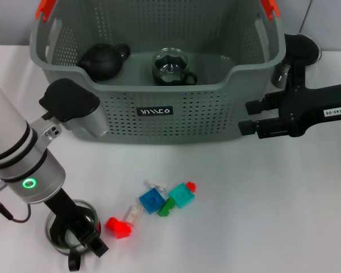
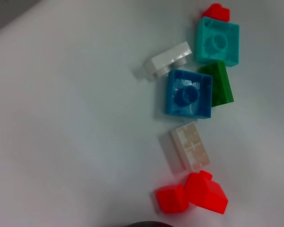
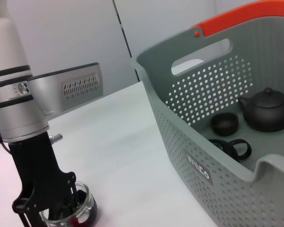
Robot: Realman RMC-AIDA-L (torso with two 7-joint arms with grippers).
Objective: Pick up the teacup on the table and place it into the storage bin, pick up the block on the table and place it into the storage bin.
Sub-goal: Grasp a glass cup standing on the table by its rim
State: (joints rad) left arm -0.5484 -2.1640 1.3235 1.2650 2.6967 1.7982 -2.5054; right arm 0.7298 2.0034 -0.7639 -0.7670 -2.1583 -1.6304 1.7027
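Observation:
A clear glass teacup (image 1: 70, 230) stands on the table at the near left, also in the right wrist view (image 3: 80, 208). My left gripper (image 1: 82, 248) is down at this teacup, its black frame (image 3: 42, 198) covering the cup's near side. Several toy blocks lie in a loose row to the right of it: a red block (image 1: 118, 226), a blue block (image 1: 152, 200) and a teal block (image 1: 182, 195); the left wrist view shows them from above, blue block (image 2: 188, 93) in the middle. The grey-green storage bin (image 1: 159, 116) stands at the back. My right gripper (image 1: 250, 116) hovers open beside the bin's right wall.
Inside the bin are a black teapot (image 1: 102, 61), a second glass cup (image 1: 171, 67) with a dark handle and a small black cup (image 3: 225, 124). White blocks (image 1: 133, 213) and a green block (image 1: 166, 207) lie among the others. Orange tabs (image 1: 44, 8) mark the bin's corners.

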